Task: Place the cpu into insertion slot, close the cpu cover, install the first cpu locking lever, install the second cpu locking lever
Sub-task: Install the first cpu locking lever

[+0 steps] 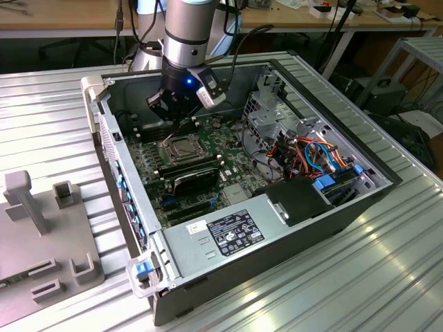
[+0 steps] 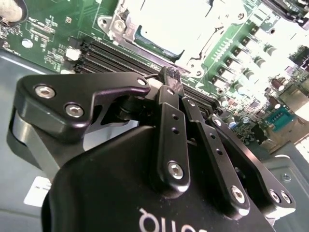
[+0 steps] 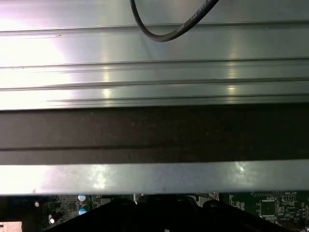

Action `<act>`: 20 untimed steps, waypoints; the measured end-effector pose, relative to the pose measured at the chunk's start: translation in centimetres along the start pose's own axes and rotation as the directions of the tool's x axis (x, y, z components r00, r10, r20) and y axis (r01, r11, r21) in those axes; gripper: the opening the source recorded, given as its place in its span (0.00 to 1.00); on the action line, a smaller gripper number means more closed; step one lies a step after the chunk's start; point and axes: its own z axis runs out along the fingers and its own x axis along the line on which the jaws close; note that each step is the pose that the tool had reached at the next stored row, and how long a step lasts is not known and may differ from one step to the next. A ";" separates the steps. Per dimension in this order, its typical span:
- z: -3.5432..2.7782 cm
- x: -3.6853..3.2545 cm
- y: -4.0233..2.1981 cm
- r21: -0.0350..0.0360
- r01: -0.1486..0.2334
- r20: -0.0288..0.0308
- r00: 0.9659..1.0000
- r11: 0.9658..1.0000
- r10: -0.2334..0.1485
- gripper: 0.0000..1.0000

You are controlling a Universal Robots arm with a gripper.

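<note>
The cpu (image 1: 182,146) lies flat in the insertion slot (image 1: 168,153) on the green motherboard inside the open computer case. Its pale metal top (image 2: 169,21) shows through the window of the cpu cover (image 2: 205,46), which lies down over it. My gripper (image 1: 176,126) hangs just above the far edge of the socket. In the second wrist view my gripper (image 2: 172,81) has its two black fingers pressed together, shut, with the tips low beside the socket frame and the memory slots (image 2: 111,55). A thin wire-like lever end (image 2: 151,77) shows next to the tips; whether it is pinched I cannot tell.
Black memory sticks (image 1: 194,173) lie in front of the socket. The power supply (image 1: 235,232), a drive cage with coloured cables (image 1: 315,152) and the case walls (image 1: 111,138) hem the board in. A grey fixture (image 1: 41,228) stands on the ribbed table (image 3: 154,72). A black cable (image 3: 164,31) hangs over it.
</note>
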 end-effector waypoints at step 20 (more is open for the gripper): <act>0.42 -1.80 0.06 0.000 0.000 0.000 1.000 1.000 0.000 0.11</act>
